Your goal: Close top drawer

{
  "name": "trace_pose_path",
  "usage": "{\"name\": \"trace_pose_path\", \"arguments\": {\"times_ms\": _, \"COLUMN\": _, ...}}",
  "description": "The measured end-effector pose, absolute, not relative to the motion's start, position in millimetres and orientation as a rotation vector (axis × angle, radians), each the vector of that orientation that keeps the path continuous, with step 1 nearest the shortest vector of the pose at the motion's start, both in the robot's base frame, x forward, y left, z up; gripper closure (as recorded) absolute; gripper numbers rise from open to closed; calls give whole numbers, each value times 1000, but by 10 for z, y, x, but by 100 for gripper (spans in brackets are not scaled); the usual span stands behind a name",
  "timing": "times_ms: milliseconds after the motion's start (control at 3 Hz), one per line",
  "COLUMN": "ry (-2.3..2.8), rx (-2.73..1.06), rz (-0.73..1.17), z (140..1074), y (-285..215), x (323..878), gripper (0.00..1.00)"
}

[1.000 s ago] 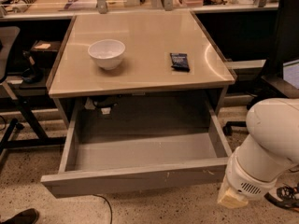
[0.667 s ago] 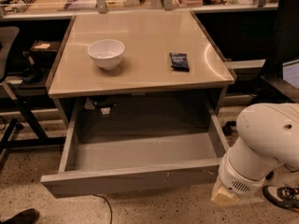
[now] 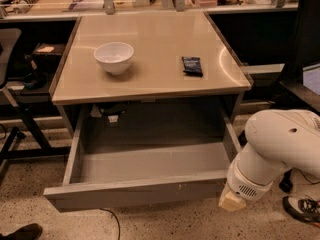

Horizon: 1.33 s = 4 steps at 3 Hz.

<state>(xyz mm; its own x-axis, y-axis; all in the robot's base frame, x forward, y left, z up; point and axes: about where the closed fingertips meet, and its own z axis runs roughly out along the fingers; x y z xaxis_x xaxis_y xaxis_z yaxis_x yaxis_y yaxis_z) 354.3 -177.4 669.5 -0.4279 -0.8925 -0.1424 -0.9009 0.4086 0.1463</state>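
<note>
The top drawer (image 3: 135, 191) is a wide grey metal drawer pulled far out from under the beige table top (image 3: 150, 59). Its inside is empty and its flat front faces me, with small white scuffs right of centre. My white arm (image 3: 280, 144) comes in from the lower right. The gripper (image 3: 231, 201) shows as a tan tip low at the end of the arm. It sits just in front of the right end of the drawer front, close to or touching its corner.
A white bowl (image 3: 114, 57) and a dark blue packet (image 3: 192, 65) lie on the table top. Chair legs (image 3: 20, 134) stand to the left. A shoe (image 3: 300, 209) is on the floor at the right, another shoe (image 3: 22, 231) at the lower left.
My arm and the gripper have moved left, up to the right end of the drawer front. The drawer has not visibly moved.
</note>
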Motion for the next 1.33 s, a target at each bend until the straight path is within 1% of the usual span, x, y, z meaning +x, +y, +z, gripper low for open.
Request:
{"name": "trace_pose_path", "arguments": {"times_ms": 667, "ry": 2580, "rx": -1664, "rz": 338, "z": 6530, "y": -1626, "x": 3778, "gripper": 100}}
{"name": "trace_pose_path", "arguments": {"times_ms": 1000, "ry": 2580, "rx": -1665, "rz": 339, "z": 6528, "y": -1624, "x": 3779, "gripper": 83}}
{"name": "trace_pose_path", "arguments": {"times_ms": 1333, "ry": 2580, "rx": -1665, "rz": 339, "z": 6528, "y": -1624, "x": 3779, "gripper": 58}}
